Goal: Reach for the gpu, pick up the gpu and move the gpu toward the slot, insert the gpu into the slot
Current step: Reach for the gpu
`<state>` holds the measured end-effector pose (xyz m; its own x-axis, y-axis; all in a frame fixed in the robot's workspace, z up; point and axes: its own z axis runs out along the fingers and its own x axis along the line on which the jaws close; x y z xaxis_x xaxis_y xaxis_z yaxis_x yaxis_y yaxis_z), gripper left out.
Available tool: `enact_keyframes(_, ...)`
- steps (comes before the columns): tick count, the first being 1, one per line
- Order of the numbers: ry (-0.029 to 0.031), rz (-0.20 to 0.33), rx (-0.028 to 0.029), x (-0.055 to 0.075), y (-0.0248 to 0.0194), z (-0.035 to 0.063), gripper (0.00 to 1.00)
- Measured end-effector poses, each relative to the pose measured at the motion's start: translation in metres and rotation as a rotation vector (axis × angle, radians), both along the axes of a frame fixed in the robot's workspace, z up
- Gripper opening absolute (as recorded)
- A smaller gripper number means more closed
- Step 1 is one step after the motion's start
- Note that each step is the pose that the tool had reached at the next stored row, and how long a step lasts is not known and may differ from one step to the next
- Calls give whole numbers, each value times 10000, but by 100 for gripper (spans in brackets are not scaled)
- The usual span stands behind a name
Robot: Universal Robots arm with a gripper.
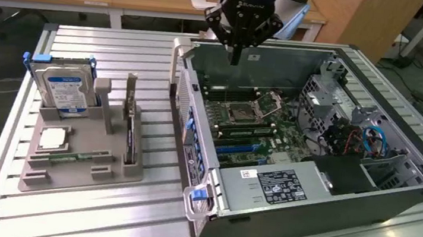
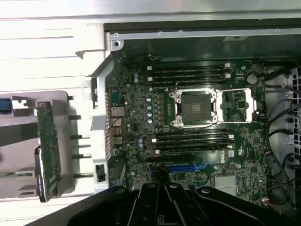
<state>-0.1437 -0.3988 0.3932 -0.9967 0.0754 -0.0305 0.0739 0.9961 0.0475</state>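
Exterior view shows the fingers (image 1: 235, 54) closed, empty, above the case (image 1: 303, 224), gpu (image 1: 129, 115) in its stand (image 1: 81, 172).

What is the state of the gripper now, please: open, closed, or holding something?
Gripper: closed, holding nothing; the gpu stands upright in the grey holder, apart from it.

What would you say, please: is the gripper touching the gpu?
Apart. The exterior view shows the gripper over the computer case, clearly away from the gpu standing in the grey holder.
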Motion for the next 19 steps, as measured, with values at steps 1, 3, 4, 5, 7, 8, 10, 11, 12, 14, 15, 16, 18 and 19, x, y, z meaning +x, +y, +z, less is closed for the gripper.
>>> enact_keyframes(1, 0, 0, -1, -38, 0, 0, 10)
enact_keyframes(3, 0, 2, -2, -111, 0, 0, 10)
enact_keyframes(4, 0, 1, -1, -147, 0, 0, 10)
enact_keyframes(5, -1, 0, -1, -183, 0, 0, 10)
enact_keyframes(7, -1, 1, -2, -260, 0, 0, 10)
enact_keyframes(8, -1, 2, -2, -300, 0, 0, 10)
enact_keyframes(10, -3, -1, -1, -390, 0, -1, 10)
enact_keyframes(11, -3, 1, -1, -435, 0, -1, 10)
enact_keyframes(12, -3, 2, -2, -477, 0, -1, 10)
enact_keyframes(14, -3, 0, -2, -557, 0, -2, 10)
enact_keyframes(15, -4, 1, -2, -595, 0, -2, 10)
enact_keyframes(16, -4, 1, -1, -633, 0, -2, 10)
enact_keyframes(18, -4, 0, -1, -721, 0, -3, 10)
enact_keyframes(19, -4, 0, -1, -764, 0, -4, 10)
